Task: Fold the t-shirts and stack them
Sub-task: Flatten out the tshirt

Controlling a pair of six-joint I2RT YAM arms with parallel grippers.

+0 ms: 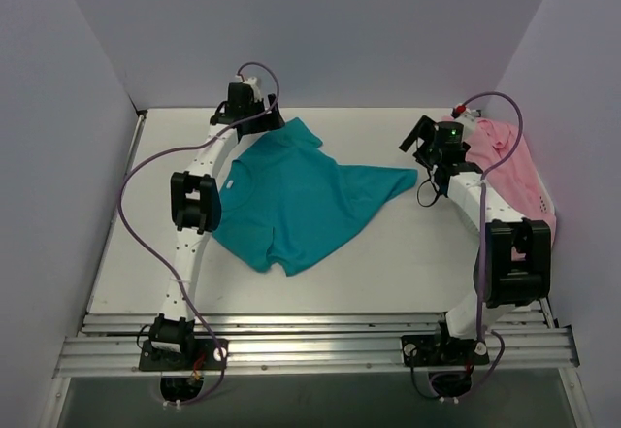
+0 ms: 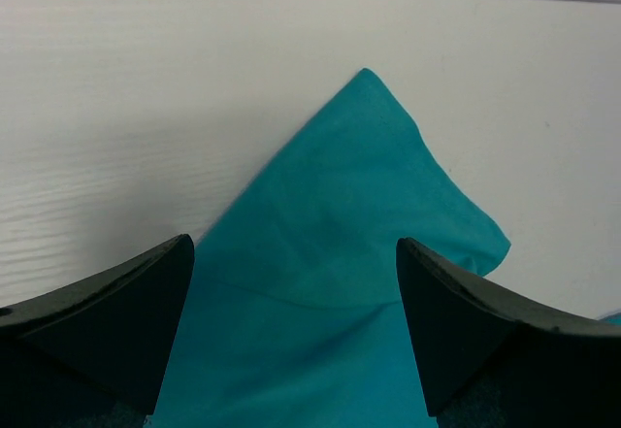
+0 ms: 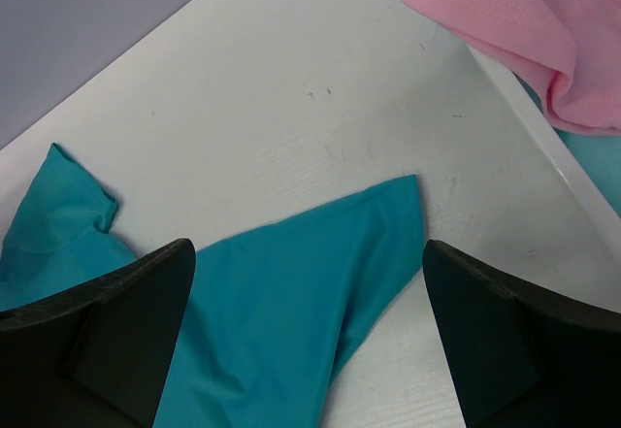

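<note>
since the teal t-shirt (image 1: pixel 291 205) lies spread but rumpled on the table (image 1: pixel 388 273), unfolded, task's barely begun imo. left gripper (image 2: pixel 291 253) hovers over its far-left corner, jaws spread, nothing pinched. right gripper (image 3: pixel 309 253) above its right corner, also spread, empty. pink shirt (image 1: pixel 509 161) heaped well right of the teal one, unfolded, w/ more teal fabric (image 3: pixel 600 168) under it. no stack yet; all folds left.

Bright, even, diffuse light from above, cool tint. White counter (image 1: pixel 388 263) slightly washed out, no hard glare. Faint soft shadows along teal shirt (image 1: pixel 291 205) edges. Top view sharp. Wrist views: left pincer (image 2: pixel 294 244) and right pincer (image 3: pixel 309 248) dark, underexposed, slightly soft. Cloth there in focus.
</note>
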